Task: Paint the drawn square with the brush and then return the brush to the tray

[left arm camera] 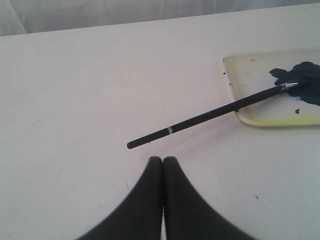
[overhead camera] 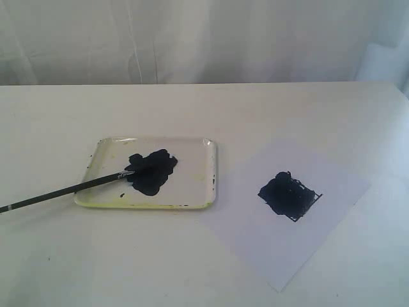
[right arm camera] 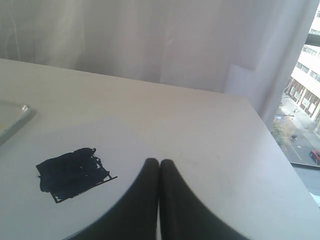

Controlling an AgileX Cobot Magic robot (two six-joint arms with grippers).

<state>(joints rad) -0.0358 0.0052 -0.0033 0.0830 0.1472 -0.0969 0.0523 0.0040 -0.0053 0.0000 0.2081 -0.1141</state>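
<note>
White tabletop [overhead camera: 96, 256] is seen. Left end effector [left arm camera: 163, 161] and right end effector [right arm camera: 159, 162] are clenched, empty; ahead, the brush [left arm camera: 200, 119] is laid on the tray [left arm camera: 240, 75], the drawn square [right arm camera: 72, 172] painted. Only retreat is judged needed.

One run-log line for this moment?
square: painted dark | brush: tip in tray, handle across rim | left gripper: shut, empty | right gripper: shut, empty

We record the left tool [left arm camera: 162, 161] with its two dark fingers pressed together tip to tip and holding nothing. The right tool [right arm camera: 159, 163] stands the same: fingers flush against each other, empty. We cannot see either arm or wrist.
</note>
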